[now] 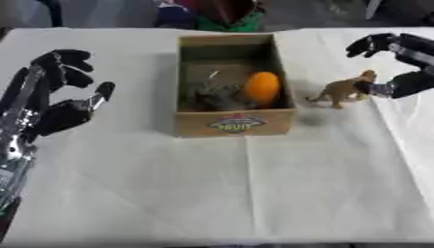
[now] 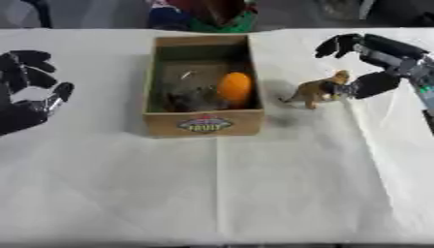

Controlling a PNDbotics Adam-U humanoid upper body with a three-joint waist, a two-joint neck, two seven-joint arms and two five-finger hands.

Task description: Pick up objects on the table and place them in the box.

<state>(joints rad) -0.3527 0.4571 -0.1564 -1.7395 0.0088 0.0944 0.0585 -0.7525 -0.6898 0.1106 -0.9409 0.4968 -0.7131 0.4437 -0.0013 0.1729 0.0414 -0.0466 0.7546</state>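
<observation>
On the white-clothed table (image 1: pixel 212 193), a cardboard box (image 1: pixel 235 123) already holds an orange egg-shaped object (image 1: pixel 263 87) and a grey item (image 1: pixel 216 96). The left hand (image 1: pixel 59 109) rests open; the right hand (image 2: pixel 369 65), fingers spread, reaches toward the brown animal figure (image 2: pixel 315 90) standing just right of the box, apparently the last piece.

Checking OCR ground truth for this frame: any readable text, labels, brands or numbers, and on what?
Brown cardboard box: one colourful printed label on its front wall, with lettering across the middle reading "FRUIT".
Orange egg-shaped object, grey item beside it in the box, tan toy animal, white tablecloth: no text visible.
Nothing else legible.
</observation>
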